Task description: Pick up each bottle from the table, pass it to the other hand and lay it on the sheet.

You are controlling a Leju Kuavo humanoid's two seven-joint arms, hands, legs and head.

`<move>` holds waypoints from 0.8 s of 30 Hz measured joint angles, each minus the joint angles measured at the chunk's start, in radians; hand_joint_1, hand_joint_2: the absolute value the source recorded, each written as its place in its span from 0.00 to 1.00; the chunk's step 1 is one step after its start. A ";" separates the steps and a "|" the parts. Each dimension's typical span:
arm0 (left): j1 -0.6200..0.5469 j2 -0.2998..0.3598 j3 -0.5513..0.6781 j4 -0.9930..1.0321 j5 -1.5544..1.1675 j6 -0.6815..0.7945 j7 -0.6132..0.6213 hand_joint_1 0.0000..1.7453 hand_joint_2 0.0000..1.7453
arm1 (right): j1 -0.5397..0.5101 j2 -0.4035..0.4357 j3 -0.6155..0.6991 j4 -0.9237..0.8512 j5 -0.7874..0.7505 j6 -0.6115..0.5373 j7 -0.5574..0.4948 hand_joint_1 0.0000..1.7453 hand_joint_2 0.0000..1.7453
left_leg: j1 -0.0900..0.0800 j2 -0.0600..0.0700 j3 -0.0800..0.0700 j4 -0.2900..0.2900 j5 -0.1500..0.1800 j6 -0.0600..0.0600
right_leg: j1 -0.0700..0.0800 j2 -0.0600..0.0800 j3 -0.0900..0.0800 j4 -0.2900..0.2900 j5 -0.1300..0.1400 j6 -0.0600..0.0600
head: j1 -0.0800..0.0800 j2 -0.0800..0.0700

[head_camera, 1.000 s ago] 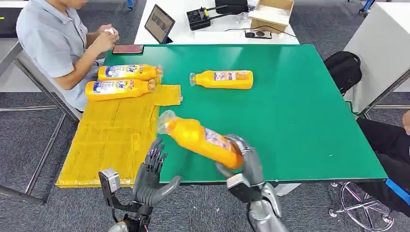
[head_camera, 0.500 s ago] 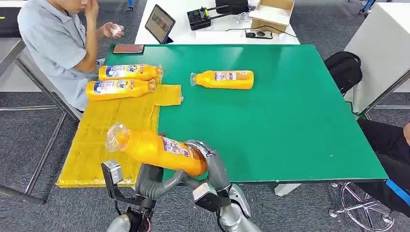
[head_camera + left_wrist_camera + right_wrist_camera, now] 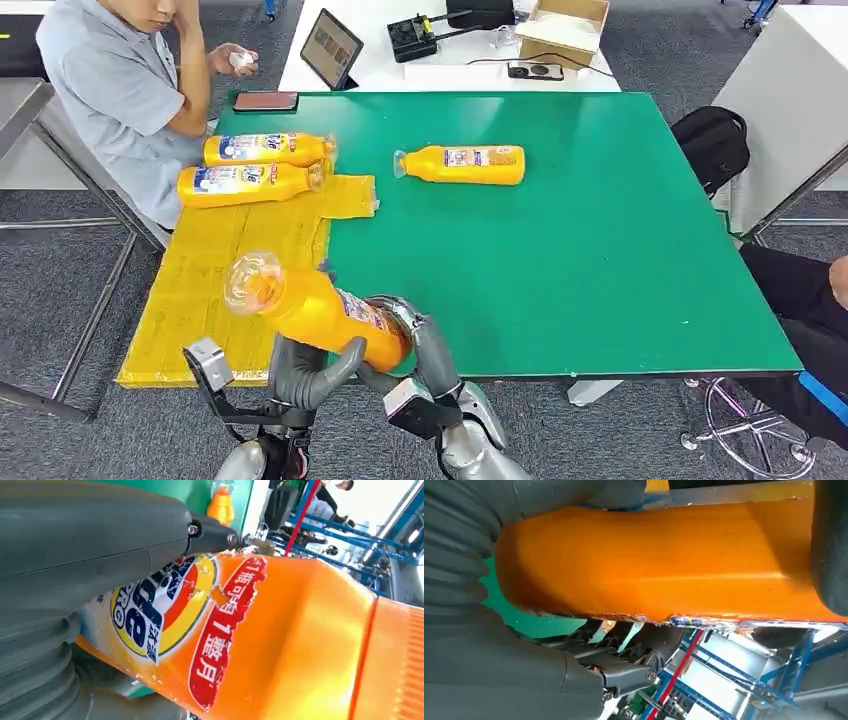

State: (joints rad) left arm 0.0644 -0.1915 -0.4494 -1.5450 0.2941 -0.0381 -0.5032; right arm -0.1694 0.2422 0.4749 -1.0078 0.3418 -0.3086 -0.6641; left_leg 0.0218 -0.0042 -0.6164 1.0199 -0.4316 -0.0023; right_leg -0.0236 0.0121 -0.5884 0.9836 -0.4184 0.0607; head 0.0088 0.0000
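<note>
Orange plastic bottle [image 3: 315, 313] sits off the bench, raised over the near edge where the yellow sheet [image 3: 240, 280] meets the green bench [image 3: 560, 240]. Both hands are on it. Right hand [image 3: 415, 335] wraps the base end, its fingers [image 3: 400, 308] curled over the top of the body and clamped against it. Left hand [image 3: 310, 370] comes up from beneath, thumb [image 3: 345, 358] pressed to the underside near the label; its dark fingers [image 3: 220, 536] lie across the label in the left wrist view, closed on the bottle. Cap end points away from both sets of fingers, tilted up toward the sheet side.

Right wrist view: bottle wall [image 3: 659, 565] fills the space between thumb and fingers, held tight; left hand's fingers visible just below it.

Beyond the fingers, well apart: two more bottles [image 3: 255, 168] lie side by side on the far end of the sheet, touching or nearly so. One bottle [image 3: 462, 164] lies on bare bench, cap toward the sheet.

Person [image 3: 120, 90] seated at the far left corner. Tablet [image 3: 329, 48] and phone [image 3: 265, 101] near that far edge.
</note>
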 measured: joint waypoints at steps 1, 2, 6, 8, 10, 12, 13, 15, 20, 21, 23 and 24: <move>0.000 0.000 0.002 0.000 0.000 0.000 0.000 1.00 1.00 | -0.001 0.000 0.000 0.004 0.003 0.000 0.001 0.98 1.00 | 0.000 0.000 0.000 0.000 0.000 0.000 | 0.000 0.000 0.000 0.000 0.000 0.000 | 0.000 0.000; 0.001 0.000 0.004 0.000 0.000 0.000 0.000 1.00 1.00 | -0.001 0.000 0.000 0.008 0.005 -0.002 0.002 0.98 1.00 | 0.000 0.000 0.000 0.000 0.000 0.000 | 0.000 0.000 0.000 0.000 0.000 0.000 | 0.000 0.000; 0.003 0.000 0.011 0.000 -0.001 0.000 0.000 1.00 1.00 | -0.004 0.000 0.001 0.021 0.026 -0.015 0.006 1.00 1.00 | 0.000 0.000 0.000 0.000 0.000 0.000 | 0.000 0.000 0.000 0.000 0.000 0.000 | 0.000 0.000; 0.004 0.001 0.014 0.000 -0.007 -0.001 0.002 1.00 1.00 | -0.011 0.000 0.003 0.032 0.048 -0.021 0.011 1.00 1.00 | 0.000 0.000 0.000 0.000 0.000 0.000 | 0.000 0.000 -0.001 0.000 0.000 0.000 | 0.000 0.000; 0.005 0.001 0.017 0.000 -0.010 -0.002 0.003 1.00 1.00 | -0.015 0.000 0.004 0.042 0.060 -0.023 0.014 0.92 1.00 | 0.000 0.000 0.000 0.000 0.000 0.000 | 0.000 0.000 -0.001 0.000 0.000 0.000 | 0.000 0.000; 0.006 0.001 0.020 0.000 -0.011 -0.002 0.004 1.00 1.00 | -0.019 0.000 0.005 0.049 0.062 -0.023 0.014 0.27 1.00 | 0.000 0.000 0.000 0.000 0.000 0.000 | 0.000 0.000 -0.001 0.000 0.000 0.000 | 0.000 0.000; 0.006 0.001 0.021 0.000 -0.015 -0.003 0.006 1.00 1.00 | -0.021 0.000 0.005 0.052 0.063 -0.023 0.014 0.00 1.00 | 0.000 0.000 0.000 0.000 0.000 0.000 | 0.000 0.000 -0.001 0.000 0.000 0.000 | 0.000 0.000; 0.006 0.003 0.022 0.000 -0.030 -0.003 0.006 1.00 1.00 | -0.023 0.000 0.005 0.058 0.067 -0.024 0.015 0.00 1.00 | 0.000 0.000 0.000 0.000 0.000 0.000 | 0.000 0.000 -0.001 0.000 0.000 0.000 | 0.000 0.000; 0.002 0.003 0.013 -0.009 -0.051 -0.018 0.008 1.00 1.00 | -0.016 0.000 0.008 0.078 0.096 -0.040 0.023 0.00 0.00 | 0.000 0.000 -0.001 0.000 0.000 0.000 | 0.000 0.000 -0.001 0.000 0.000 0.000 | 0.001 0.000; 0.001 0.003 0.013 -0.009 -0.054 -0.018 0.010 1.00 1.00 | -0.016 0.000 0.008 0.081 0.100 -0.049 0.020 0.00 0.00 | 0.000 0.000 -0.001 0.000 0.000 0.000 | 0.000 0.000 -0.001 0.000 0.000 0.000 | 0.000 0.000; -0.004 0.003 0.013 -0.009 -0.085 0.007 0.014 1.00 1.00 | -0.014 -0.001 0.008 0.084 0.113 -0.091 0.003 0.00 0.00 | 0.000 0.000 -0.001 0.000 0.000 0.000 | 0.000 0.000 -0.001 0.000 0.000 0.000 | 0.000 0.000; -0.012 0.003 0.013 -0.008 -0.109 0.031 0.021 1.00 1.00 | -0.010 -0.002 0.009 0.084 0.111 -0.118 0.001 0.00 0.00 | 0.000 0.000 -0.001 0.000 0.000 0.000 | 0.000 0.000 -0.001 0.000 0.000 0.000 | 0.000 0.000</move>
State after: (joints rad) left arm 0.0525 -0.1884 -0.4364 -1.5534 0.1853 -0.0075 -0.4825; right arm -0.1792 0.2403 0.4841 -0.9243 0.4524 -0.4262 -0.6630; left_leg 0.0219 -0.0042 -0.6170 1.0199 -0.4316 -0.0023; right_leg -0.0235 0.0120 -0.5897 0.9836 -0.4184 0.0607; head 0.0092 0.0000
